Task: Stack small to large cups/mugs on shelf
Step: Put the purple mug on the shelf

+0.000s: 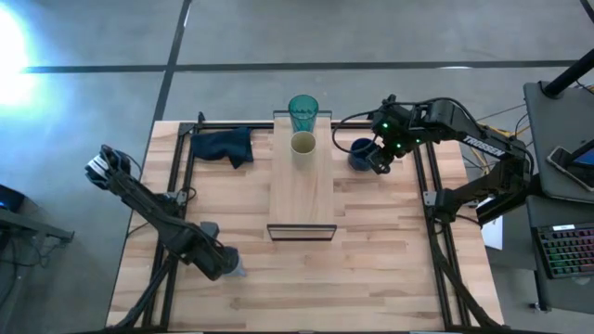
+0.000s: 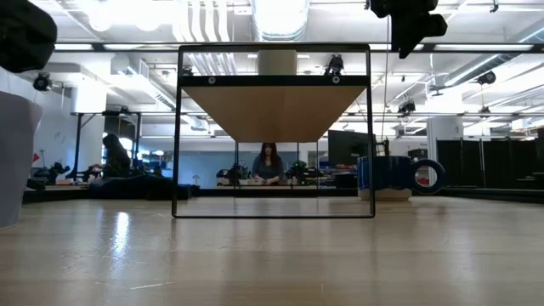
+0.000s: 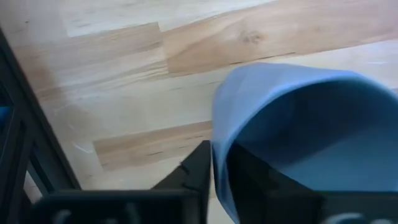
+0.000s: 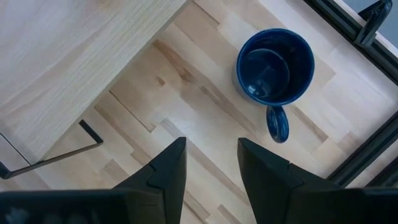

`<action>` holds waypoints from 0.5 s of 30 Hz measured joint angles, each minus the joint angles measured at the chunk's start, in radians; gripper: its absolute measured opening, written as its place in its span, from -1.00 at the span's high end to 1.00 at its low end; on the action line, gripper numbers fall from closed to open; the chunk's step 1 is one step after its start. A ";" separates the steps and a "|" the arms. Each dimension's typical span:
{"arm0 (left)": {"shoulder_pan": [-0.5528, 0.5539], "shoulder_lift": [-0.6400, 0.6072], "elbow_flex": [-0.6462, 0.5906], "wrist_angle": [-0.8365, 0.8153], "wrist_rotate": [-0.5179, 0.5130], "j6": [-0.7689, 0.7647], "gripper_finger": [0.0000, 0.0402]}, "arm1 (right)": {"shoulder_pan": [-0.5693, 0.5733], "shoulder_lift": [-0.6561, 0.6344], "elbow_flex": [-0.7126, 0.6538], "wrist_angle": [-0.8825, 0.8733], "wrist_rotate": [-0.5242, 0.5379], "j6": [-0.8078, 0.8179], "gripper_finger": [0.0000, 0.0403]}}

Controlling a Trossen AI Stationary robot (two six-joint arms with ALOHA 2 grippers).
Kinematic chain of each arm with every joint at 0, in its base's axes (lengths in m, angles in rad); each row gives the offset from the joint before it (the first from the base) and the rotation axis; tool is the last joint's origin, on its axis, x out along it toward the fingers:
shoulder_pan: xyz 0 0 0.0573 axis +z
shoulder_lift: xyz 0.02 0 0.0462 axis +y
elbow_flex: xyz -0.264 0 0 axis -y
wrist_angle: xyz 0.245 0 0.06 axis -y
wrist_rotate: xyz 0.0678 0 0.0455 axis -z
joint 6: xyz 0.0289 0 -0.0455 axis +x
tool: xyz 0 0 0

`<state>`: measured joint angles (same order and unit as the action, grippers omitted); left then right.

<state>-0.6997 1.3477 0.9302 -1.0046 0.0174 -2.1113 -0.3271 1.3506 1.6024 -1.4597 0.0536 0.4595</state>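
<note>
The shelf [image 1: 302, 181] stands mid-table, with the teal tumbler [image 1: 303, 112] and the cream-yellow cup [image 1: 303, 143] on its far end. The navy mug [image 4: 273, 65] stands upright on the table to the shelf's right, handle [image 4: 278, 123] out to one side. My right gripper [image 4: 211, 162] hangs open above the table, just short of the navy mug and touching nothing. My left gripper [image 1: 225, 263], near the table's near left, is shut on the pale blue-grey mug [image 3: 298, 130]. My left gripper holds the pale blue-grey mug by its rim wall [image 3: 217, 146], with one finger [image 3: 198, 168] outside the wall and the other inside the mug. Whether the mug's base touches the table, I cannot tell.
A dark blue cloth [image 1: 225, 146] lies at the far left, beside the shelf. The shelf's thin dark frame [image 2: 177, 136] stands on the table. Bare tabletop lies in front of the shelf [image 1: 316, 278]. People sit in the room beyond the table [image 2: 268, 161].
</note>
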 joint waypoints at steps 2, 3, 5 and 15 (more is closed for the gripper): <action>0.001 -0.009 -0.001 0.000 -0.025 0.001 0.95 | 0.000 0.000 0.000 0.000 0.000 0.000 0.32; 0.004 -0.013 -0.001 -0.002 -0.033 -0.001 0.96 | 0.000 0.000 0.000 0.000 0.000 0.000 0.32; 0.013 -0.025 -0.002 -0.022 -0.041 -0.002 0.96 | 0.000 0.000 0.000 0.000 0.000 0.000 0.32; 0.091 -0.265 0.070 -0.146 -0.160 -0.004 0.99 | 0.000 0.000 0.000 0.000 0.000 -0.005 0.32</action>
<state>-0.6085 1.0826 0.9998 -1.1505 -0.1427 -2.1151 -0.3271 1.3506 1.6024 -1.4601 0.0532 0.4549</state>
